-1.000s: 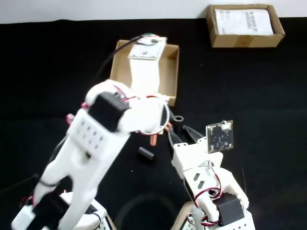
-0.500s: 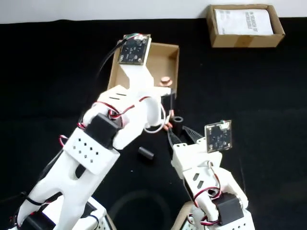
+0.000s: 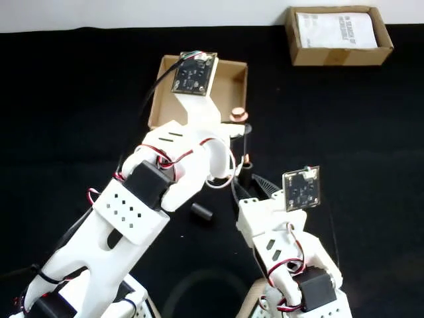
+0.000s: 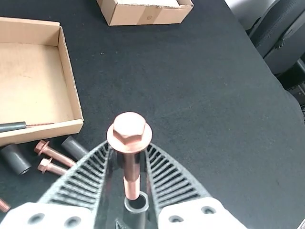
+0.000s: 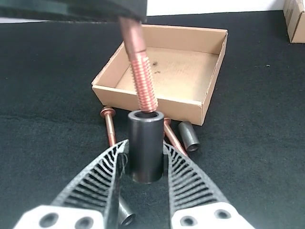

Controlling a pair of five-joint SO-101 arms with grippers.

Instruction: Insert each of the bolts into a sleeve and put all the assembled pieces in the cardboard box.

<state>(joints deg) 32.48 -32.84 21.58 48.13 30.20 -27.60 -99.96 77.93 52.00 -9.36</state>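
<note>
My left gripper (image 4: 128,153) is shut on a copper bolt (image 4: 129,136), held upright with its hex head up. The bolt's threaded tip (image 5: 145,98) sits at the mouth of a dark sleeve (image 5: 145,148). My right gripper (image 5: 145,153) is shut on that sleeve and holds it upright. In the high view the bolt (image 3: 242,136) hangs from the left gripper (image 3: 240,132) just above the right gripper (image 3: 244,180), beside the cardboard box (image 3: 233,83). An assembled piece (image 4: 19,126) lies in the box (image 4: 33,81).
Loose bolts (image 5: 108,126) and sleeves (image 5: 190,136) lie on the black table in front of the box. One more sleeve (image 3: 201,211) lies between the arms. A second box (image 3: 338,30) holding a sheet of paper stands at the back right.
The left arm has swung right with the bolt and stood it over the sleeve. The right arm has kept still with the sleeve.
</note>
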